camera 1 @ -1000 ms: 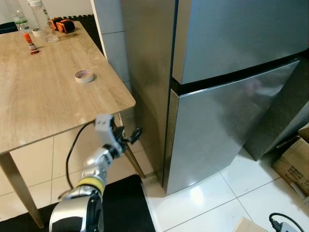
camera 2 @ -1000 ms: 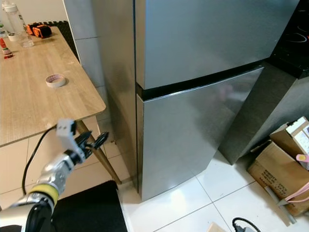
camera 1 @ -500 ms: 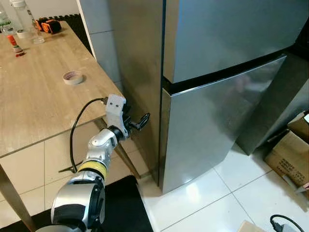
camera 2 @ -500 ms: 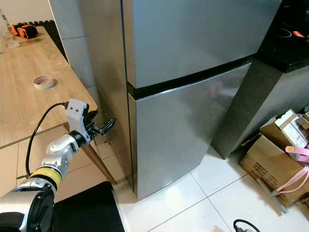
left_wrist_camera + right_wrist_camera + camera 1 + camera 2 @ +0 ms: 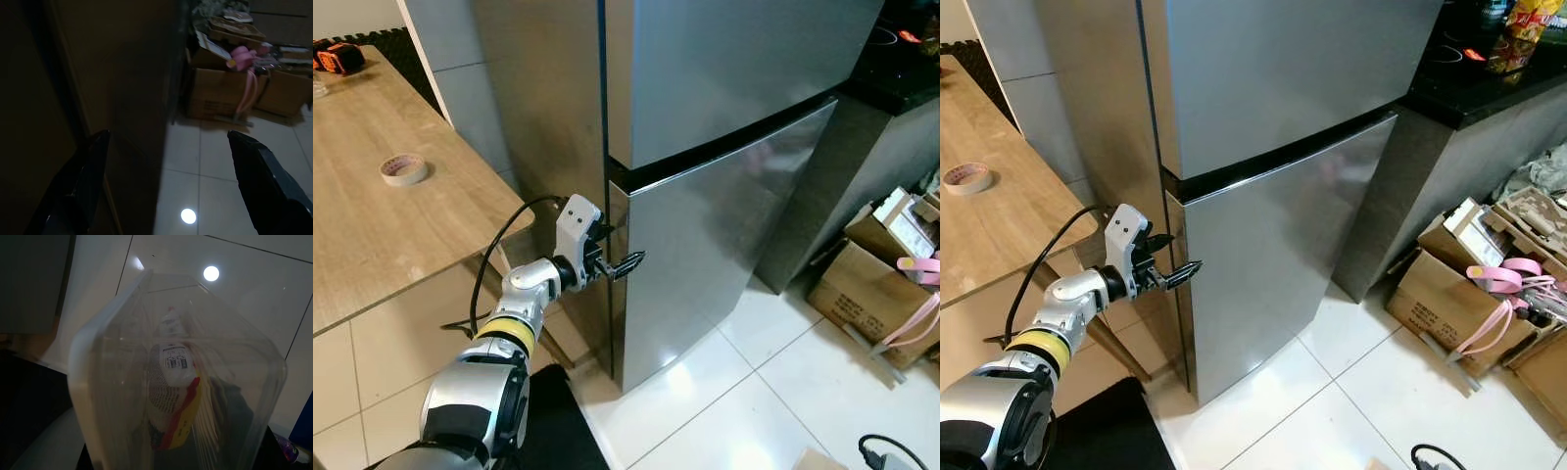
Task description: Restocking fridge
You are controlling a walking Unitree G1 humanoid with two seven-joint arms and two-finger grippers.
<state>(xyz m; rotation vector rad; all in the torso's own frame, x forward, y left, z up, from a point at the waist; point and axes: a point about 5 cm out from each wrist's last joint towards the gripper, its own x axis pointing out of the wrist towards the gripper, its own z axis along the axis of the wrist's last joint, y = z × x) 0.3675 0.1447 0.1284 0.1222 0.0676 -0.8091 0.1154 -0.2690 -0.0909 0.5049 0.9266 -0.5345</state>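
At about nine o'clock of the head view stands the wooden bench point(image 5: 401, 235), and on it lies a roll of tape point(image 5: 403, 170), well apart from the work. Near the centre, the left hand point(image 5: 623, 260) is raised in front of the left edge of the fridge point(image 5: 724, 117). Its two black fingers point(image 5: 83, 181) stand apart, one on each side of the edge of the lower door point(image 5: 715, 245), just below the dark gap between the two doors. I cannot tell if the fingers already touch the metal. Both doors look closed.

At three o'clock there are cardboard boxes point(image 5: 871, 264) with pink straps on the white floor point(image 5: 754, 411), near the right side of the fridge.

In the right wrist view, a clear container point(image 5: 146, 382) with packaged food inside sits directly in front of the camera. This seems to be the thing to put in the fridge. The right hand appears to carry it, but its fingers are hidden, so I cannot tell how they stand.

I judge the step is opening the lower door. The risk: the door edge is smooth steel, so the fingers can slip off when pulling. Also, the opened door may swing toward the boxes, and the container may tilt if the body turns fast.
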